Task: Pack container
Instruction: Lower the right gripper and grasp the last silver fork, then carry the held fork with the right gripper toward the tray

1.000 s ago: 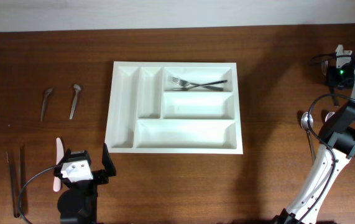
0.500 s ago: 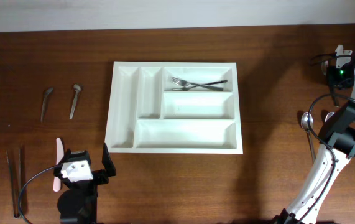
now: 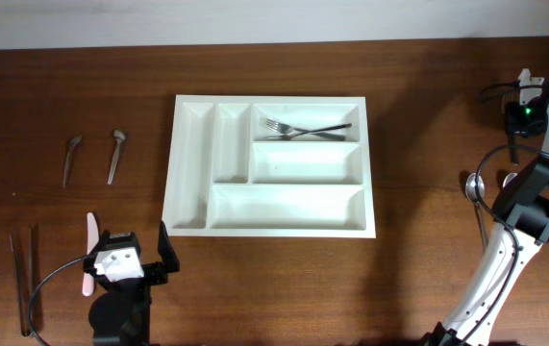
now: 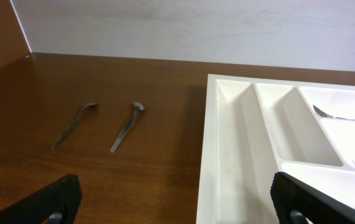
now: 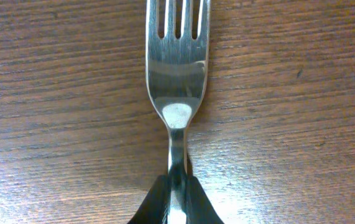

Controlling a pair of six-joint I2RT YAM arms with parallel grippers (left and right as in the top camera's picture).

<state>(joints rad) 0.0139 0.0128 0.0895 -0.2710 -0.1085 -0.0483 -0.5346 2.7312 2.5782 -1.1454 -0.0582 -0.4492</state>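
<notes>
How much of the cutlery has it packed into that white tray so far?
Done: forks lie crossed in one long slot of the container; its other four compartments are bare. In hand: the right gripper is shut on a fork by its handle. The left gripper is open and holds nothing. Left: two small utensils, a thin pair of sticks, a pale utensil and two spoons lie outside it.
</notes>
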